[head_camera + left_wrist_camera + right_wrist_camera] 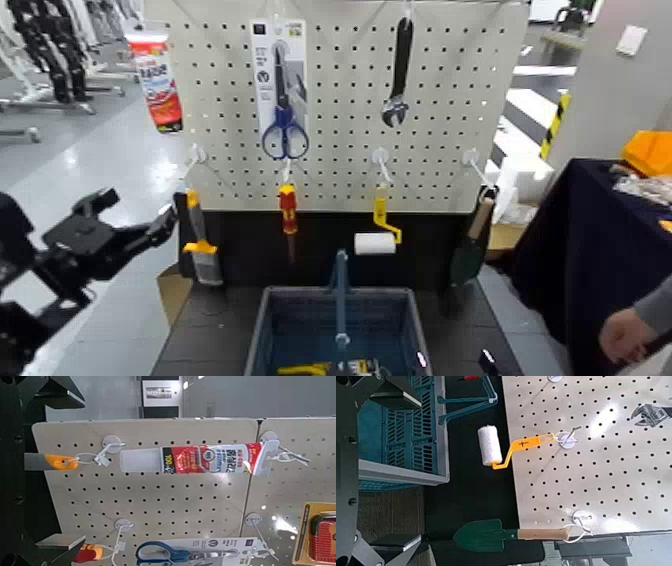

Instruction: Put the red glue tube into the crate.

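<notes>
Left gripper open and empty, jaws spread wide, and we're at the approach: no grasp on the red glue tube as things stand. It's up there on the pegboard, above the gripper and farther forward, and that's the target! The crate sits lower, off to the robot's right of that same gripper. The right gripper, jaws apart and nothing between them, waits down by the crate, looking like a spectator for now.

So what does the next move call for? Up and forward with the left, I'd say, jaws either side of the tube's body, a firm close, then ease it off the hook before swinging across to the crate. Watch the putty knife, just beyond the gripper and to its right; a careless lift could clip it.

Now compare the views! The left wrist view gives us the hook at the tube's flat end and the pale cap at the other, details the head view doesn't make plain. But only the head view puts the tube and the crate together, with yellow items inside the crate.
</notes>
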Robot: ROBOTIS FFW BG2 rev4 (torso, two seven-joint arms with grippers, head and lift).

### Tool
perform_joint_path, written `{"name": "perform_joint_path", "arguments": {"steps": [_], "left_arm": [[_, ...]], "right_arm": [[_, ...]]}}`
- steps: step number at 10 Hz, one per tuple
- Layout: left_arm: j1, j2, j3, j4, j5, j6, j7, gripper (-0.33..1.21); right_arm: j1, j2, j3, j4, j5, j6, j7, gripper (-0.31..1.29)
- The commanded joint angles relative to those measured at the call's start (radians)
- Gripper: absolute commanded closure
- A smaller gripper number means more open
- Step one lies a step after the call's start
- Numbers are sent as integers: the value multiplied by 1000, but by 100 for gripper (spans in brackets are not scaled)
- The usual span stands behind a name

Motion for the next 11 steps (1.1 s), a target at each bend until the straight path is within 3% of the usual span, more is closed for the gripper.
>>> {"name": "perform_joint_path", "arguments": {"steps": [1, 3, 7, 11], "left_arm": [[-86, 47, 12, 23, -3, 64, -55, 13], [-141, 76, 11, 43, -12, 98, -98, 14], [-248, 105, 6, 113, -24, 115, -178, 14], [-379, 144, -40, 224, -30, 119, -267, 14]], "right_arm": [[-12, 4, 0, 9, -6, 0, 10, 13], [-22, 2, 5, 17, -16, -2, 22, 13], [-38, -2, 11, 29, -25, -3, 35, 13], [-54, -6, 19, 43, -35, -9, 47, 13]]}}
